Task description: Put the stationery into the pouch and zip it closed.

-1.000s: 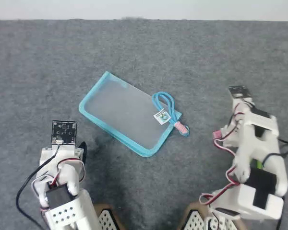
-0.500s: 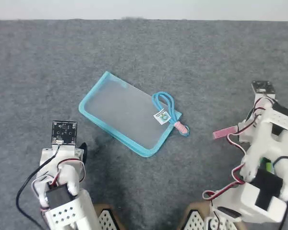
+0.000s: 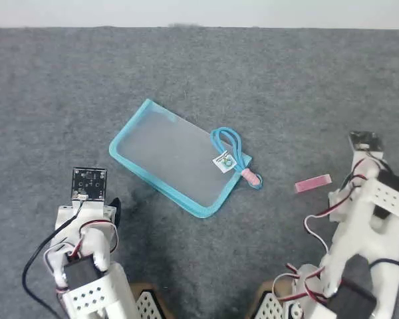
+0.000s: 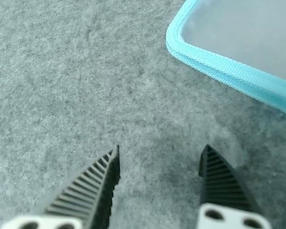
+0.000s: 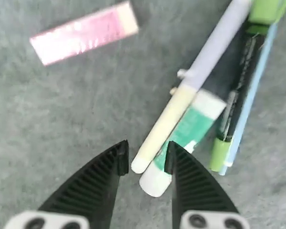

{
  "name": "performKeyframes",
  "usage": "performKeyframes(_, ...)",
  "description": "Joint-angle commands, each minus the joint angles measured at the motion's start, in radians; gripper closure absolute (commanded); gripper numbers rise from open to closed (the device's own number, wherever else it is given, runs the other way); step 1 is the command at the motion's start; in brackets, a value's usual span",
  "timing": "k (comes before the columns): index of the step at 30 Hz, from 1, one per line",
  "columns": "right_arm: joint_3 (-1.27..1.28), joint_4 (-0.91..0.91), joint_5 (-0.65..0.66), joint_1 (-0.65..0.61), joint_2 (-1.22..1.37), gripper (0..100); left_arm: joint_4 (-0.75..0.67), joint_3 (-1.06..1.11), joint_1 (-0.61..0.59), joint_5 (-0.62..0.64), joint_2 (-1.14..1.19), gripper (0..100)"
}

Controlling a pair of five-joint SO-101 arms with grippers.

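The near end of the cream-and-lilac pen (image 5: 178, 102) is framed by the narrowly spread right gripper (image 5: 145, 145), its length running diagonally away.

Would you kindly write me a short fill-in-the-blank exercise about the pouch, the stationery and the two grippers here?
1. The pouch has a light ____ border.
2. The lone flat piece on the grey mat is ____ in colour.
3. The left gripper is ____, with nothing between its jaws.
4. The right gripper hangs over the tips of a bundle of ____.
Missing words: blue; pink; open; pens.
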Motion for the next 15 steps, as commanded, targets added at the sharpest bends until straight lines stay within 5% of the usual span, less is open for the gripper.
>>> performKeyframes(1, 0.006, -0.058, -0.005, 0.064, -0.002, 86.1, 0.008, -0.005, 0.005, -0.009, -0.014, 75)
performKeyframes(15, 0.005, -0.208, 0.046, 0.143, 0.291, 86.4, 0.008, -0.005, 0.005, -0.009, -0.014, 75)
